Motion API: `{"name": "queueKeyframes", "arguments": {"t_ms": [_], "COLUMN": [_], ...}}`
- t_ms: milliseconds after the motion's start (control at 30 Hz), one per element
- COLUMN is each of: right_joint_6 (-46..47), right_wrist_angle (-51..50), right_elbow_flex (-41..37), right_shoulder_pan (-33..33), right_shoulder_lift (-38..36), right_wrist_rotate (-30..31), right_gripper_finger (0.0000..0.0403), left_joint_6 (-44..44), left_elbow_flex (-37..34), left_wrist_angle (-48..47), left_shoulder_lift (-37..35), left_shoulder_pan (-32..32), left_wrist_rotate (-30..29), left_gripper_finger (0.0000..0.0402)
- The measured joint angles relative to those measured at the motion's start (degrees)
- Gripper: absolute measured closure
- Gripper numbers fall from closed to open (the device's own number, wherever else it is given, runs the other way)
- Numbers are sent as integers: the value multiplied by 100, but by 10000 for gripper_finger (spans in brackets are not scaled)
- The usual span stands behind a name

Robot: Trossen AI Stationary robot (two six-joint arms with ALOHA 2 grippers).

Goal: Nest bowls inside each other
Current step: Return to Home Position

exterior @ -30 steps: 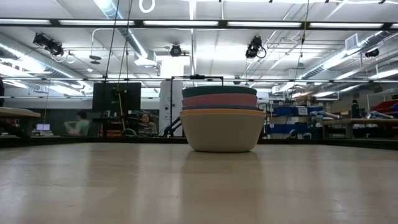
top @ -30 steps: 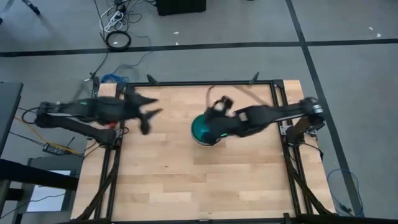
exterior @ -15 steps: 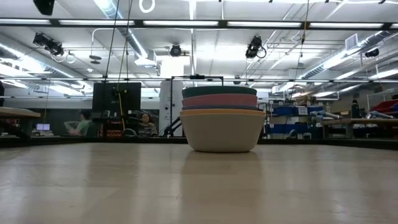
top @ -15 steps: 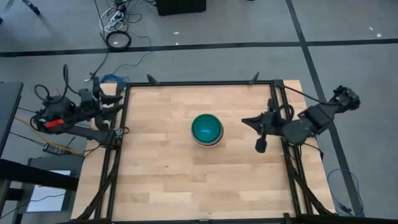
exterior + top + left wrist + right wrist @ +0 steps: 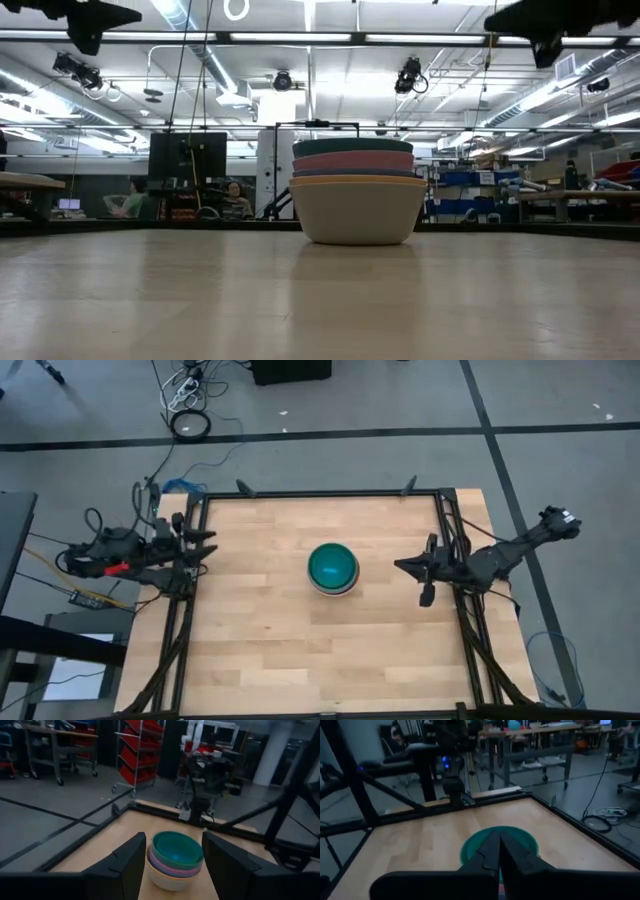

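Several bowls stand nested in one stack (image 5: 332, 567) at the middle of the table. The teal bowl (image 5: 176, 849) is on top, with pink, blue and yellow rims (image 5: 355, 170) below it. The cream bowl (image 5: 357, 212) at the bottom rests on the wood. My left gripper (image 5: 207, 544) hovers open and level at the table's left edge, pointing at the stack, which shows between its fingers (image 5: 174, 839) far off. My right gripper (image 5: 398, 564) hovers shut at the right edge, its tips (image 5: 497, 836) also pointing at the stack. Neither touches a bowl.
A black metal frame (image 5: 320, 494) runs around the wooden tabletop (image 5: 270, 630). Bare wood lies on all sides of the stack. Cables (image 5: 190, 422) lie on the floor beyond the far edge. Workshop shelves and benches stand in the room behind.
Both arms have drawn back from the middle of the table. My right gripper has left its place over the stack and gone toward the right edge. My left gripper has gone back to the left edge. Both now point level. The stack has stayed where it was.
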Motion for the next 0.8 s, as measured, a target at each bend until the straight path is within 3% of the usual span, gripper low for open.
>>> {"name": "queueKeyframes", "arguments": {"t_ms": [333,533,800], "right_joint_6": [-413,-422,-474], "right_wrist_angle": [975,965,962], "right_elbow_flex": [-1306,-1659,-1815], "right_shoulder_pan": [-1223,-2361,-4285], "right_shoulder_lift": [-891,-1167,-1218], "right_wrist_rotate": [-1336,-2565,-4530], "right_gripper_finger": [403,403,403], "left_joint_6": [506,867,966], "left_elbow_flex": [-1022,-1425,-1666], "left_wrist_angle": [1329,1856,1839], "left_shoulder_lift": [37,110,295], "left_shoulder_pan": [0,4,7], "left_wrist_rotate": [43,42,16], "left_gripper_finger": [200,200,200]}}
